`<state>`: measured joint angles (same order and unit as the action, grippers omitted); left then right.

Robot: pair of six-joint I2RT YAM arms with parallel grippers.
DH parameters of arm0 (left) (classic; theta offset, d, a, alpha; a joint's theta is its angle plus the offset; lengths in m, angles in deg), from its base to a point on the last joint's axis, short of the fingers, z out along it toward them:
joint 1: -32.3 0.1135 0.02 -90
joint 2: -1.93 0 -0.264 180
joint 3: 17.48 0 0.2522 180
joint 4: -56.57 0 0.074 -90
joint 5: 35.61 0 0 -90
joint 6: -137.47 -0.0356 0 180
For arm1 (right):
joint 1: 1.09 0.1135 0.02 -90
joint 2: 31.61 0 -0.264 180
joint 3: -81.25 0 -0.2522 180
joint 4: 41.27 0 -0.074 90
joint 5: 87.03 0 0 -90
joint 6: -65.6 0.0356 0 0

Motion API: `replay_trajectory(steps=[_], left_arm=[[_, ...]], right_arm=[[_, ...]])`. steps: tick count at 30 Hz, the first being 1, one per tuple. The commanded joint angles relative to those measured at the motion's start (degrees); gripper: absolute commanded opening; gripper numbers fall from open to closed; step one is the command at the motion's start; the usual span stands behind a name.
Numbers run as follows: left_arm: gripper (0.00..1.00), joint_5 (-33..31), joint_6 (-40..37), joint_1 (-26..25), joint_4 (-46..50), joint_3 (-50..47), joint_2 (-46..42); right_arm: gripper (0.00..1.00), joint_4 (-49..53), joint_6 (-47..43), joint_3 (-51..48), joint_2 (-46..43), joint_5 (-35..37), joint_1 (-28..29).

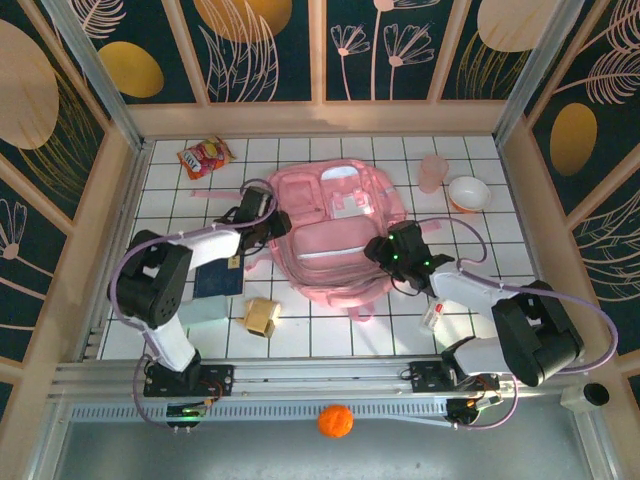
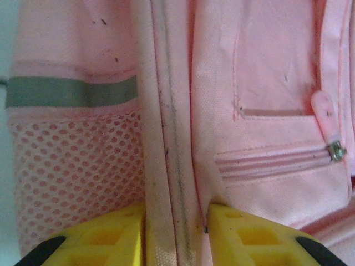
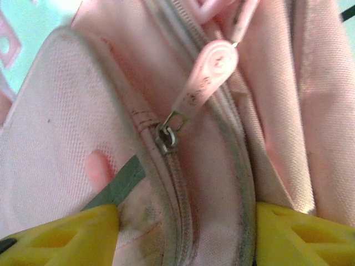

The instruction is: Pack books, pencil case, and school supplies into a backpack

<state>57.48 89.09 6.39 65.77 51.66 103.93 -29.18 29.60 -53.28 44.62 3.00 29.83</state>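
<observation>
The pink backpack (image 1: 335,225) lies flat in the middle of the tiled counter (image 1: 320,338). At its left edge, the left fingers (image 2: 94,241) are clamped on a raised seam of the backpack, one yellow finger touching each side of it, with a mesh pocket (image 2: 77,172) just beside the seam. At its near right edge, the right fingers (image 3: 61,233) stand well apart on either side of the zippered edge, with the zipper pull (image 3: 205,75) lying above them; whether they press the fabric I cannot tell. Left of the backpack, near the left arm, lies the navy book (image 1: 218,283), with the mint pencil case (image 1: 203,310) just in front of it and the tan box (image 1: 262,316) beside that. The white item (image 1: 435,316) lies by the right arm. A snack bag (image 1: 205,157) is at the far left, and a pink cup (image 1: 432,172) and white bowl (image 1: 468,193) at the far right.
</observation>
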Motion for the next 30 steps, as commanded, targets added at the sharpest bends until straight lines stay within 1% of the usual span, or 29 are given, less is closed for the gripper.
replay_trajectory(steps=[1, 4, 5, 7, 10, 13, 15, 17, 20, 21, 23, 25, 28, 30], left_arm=[[0.34, 1.7, -2.1, -0.5, -1.4, 4.5, 3.4], [0.35, 1.9, -3.2, 0.1, -0.5, 6.9, 4.7], [0.35, 1.5, -3.8, 0.1, 0.5, 7.7, 4.6], [0.35, 1.1, -5.7, 0.1, 1.6, 8.1, 3.1], [0.35, 0.7, -9.1, 0.0, 3.1, 7.5, -2.4], [0.40, 0.1, -15.9, -0.4, 6.0, 7.8, -9.8], [0.46, -1.1, -23.6, -1.7, 8.3, 8.2, -14.3], [0.48, -1.4, -31.6, -3.4, 10.2, 8.3, -17.4], [0.49, -0.7, -45.1, -7.8, 10.2, 5.9, -21.3], [0.50, -0.1, -49.3, -9.4, 9.7, 4.7, -22.1], [0.54, 2.5, -58.0, -12.8, 8.9, 2.3, -22.9], [0.57, 5.3, -64.5, -15.1, 7.8, 0.7, -22.6], [0.61, 11.4, -73.9, -16.6, 5.2, -2.3, -21.2], [0.64, 15.6, -79.3, -16.6, 4.0, -3.5, -20.0]], right_arm=[[0.63, -7.1, 5.1, -0.5, 0.1, -0.3, 2.9], [0.63, -10.8, 6.4, -0.1, 2.0, -1.4, 4.0], [0.61, -10.7, 6.3, 0.5, 2.4, -1.1, 4.7], [0.62, -7.8, 5.4, 2.0, 1.9, 0.6, 5.8], [0.64, -2.9, 3.6, 3.6, -1.8, 2.7, 5.8], [0.65, 2.5, 2.3, 3.8, -8.1, 3.1, 5.8], [0.68, 7.4, 2.3, 3.4, -13.3, 4.6, 5.8], [0.70, 9.8, 0.6, 2.6, -17.9, 4.4, 4.7], [0.71, 11.5, -4.5, 1.8, -22.7, 1.2, 0.8], [0.71, 11.5, -6.2, 1.5, -23.8, -1.1, -1.8], [0.71, 10.5, -9.5, 0.8, -25.9, -5.1, -5.7], [0.72, 9.5, -12.0, 0.2, -27.4, -8.1, -8.7], [0.73, 8.4, -14.8, -0.2, -28.2, -11.2, -11.6], [0.73, 8.7, -15.7, -0.3, -28.1, -12.2, -12.4]])
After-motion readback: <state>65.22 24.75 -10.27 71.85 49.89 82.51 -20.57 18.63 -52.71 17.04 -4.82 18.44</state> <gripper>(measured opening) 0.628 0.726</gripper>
